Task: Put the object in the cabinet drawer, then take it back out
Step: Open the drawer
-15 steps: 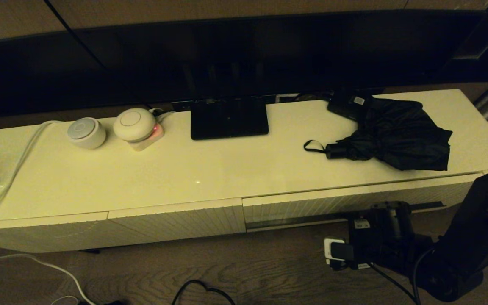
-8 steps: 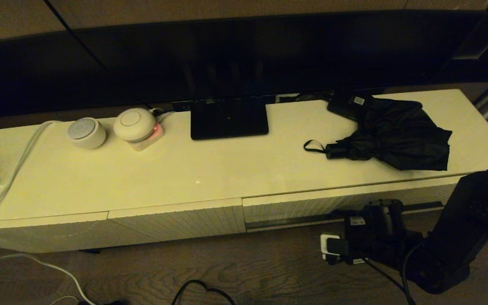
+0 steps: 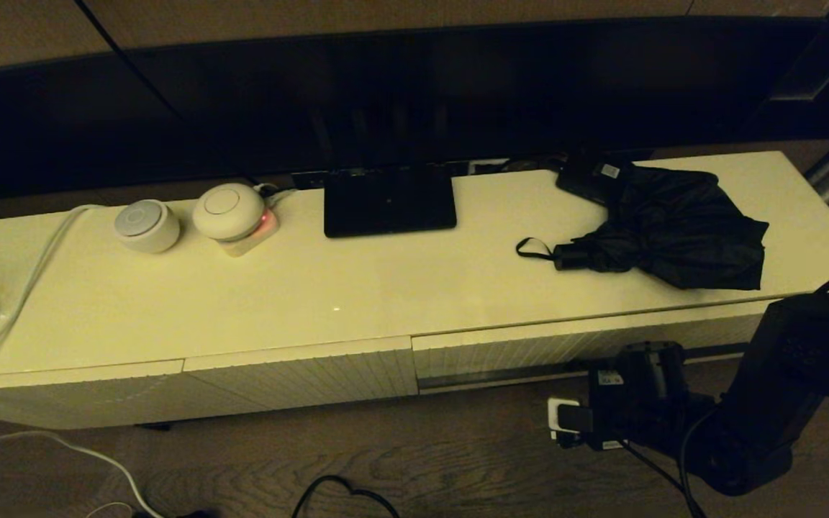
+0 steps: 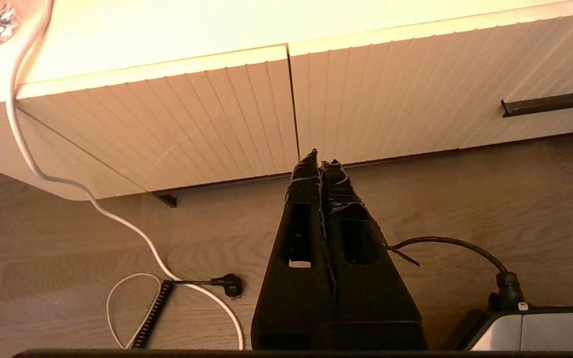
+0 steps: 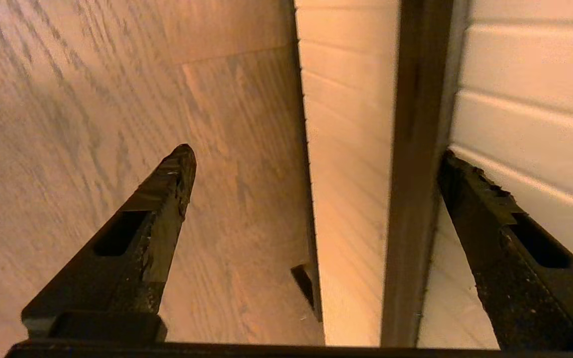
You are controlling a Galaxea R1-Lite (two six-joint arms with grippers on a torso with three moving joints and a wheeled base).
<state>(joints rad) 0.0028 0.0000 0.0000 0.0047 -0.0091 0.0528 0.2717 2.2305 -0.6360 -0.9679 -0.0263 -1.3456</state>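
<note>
Ribbed cream drawer front (image 5: 525, 74): our right gripper (image 5: 316, 164) gapes astride its dark handle strip (image 5: 411, 164). Baggy black umbrella (image 3: 673, 230) lies at two o'clock; left gripper (image 4: 320, 164) clenched, empty.

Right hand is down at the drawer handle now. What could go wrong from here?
The right hand is open astride the dark handle strip, with only one finger near it; closing may miss or slip. The drawer looks shut, and the umbrella lies near the edge above it; a jerky pull could shift it.
</note>
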